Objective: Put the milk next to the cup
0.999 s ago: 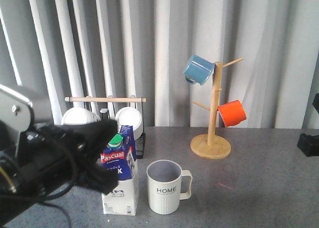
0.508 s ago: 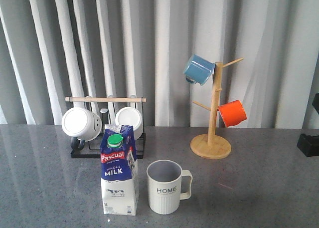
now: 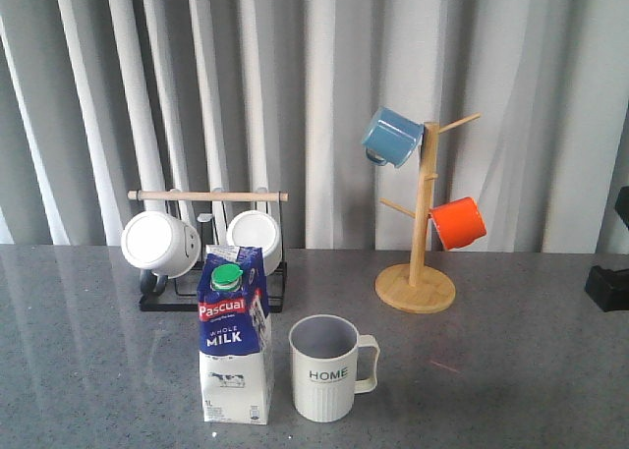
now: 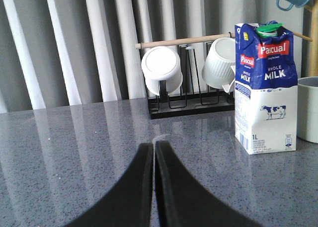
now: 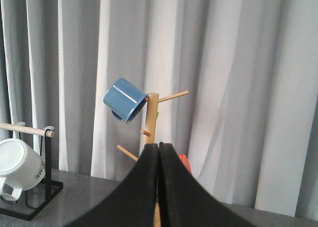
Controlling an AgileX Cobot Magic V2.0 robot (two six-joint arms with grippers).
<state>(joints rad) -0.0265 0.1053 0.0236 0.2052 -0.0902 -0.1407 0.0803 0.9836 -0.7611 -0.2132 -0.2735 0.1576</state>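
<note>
Milk stood ahead of your closed, empty left pincer, just beside the cup, so your placement looked done.

tall gable-top milk carton with blue top and green cap — upright on grey speckled table, just left of off-white ribbed "HOME" mug, not touching | black wire rack with two white mugs behind carton | wooden mug tree with blue and orange mugs — behind, to the right

Two white mugs on black rack; blue mug, orange mug on wooden tree.
</note>
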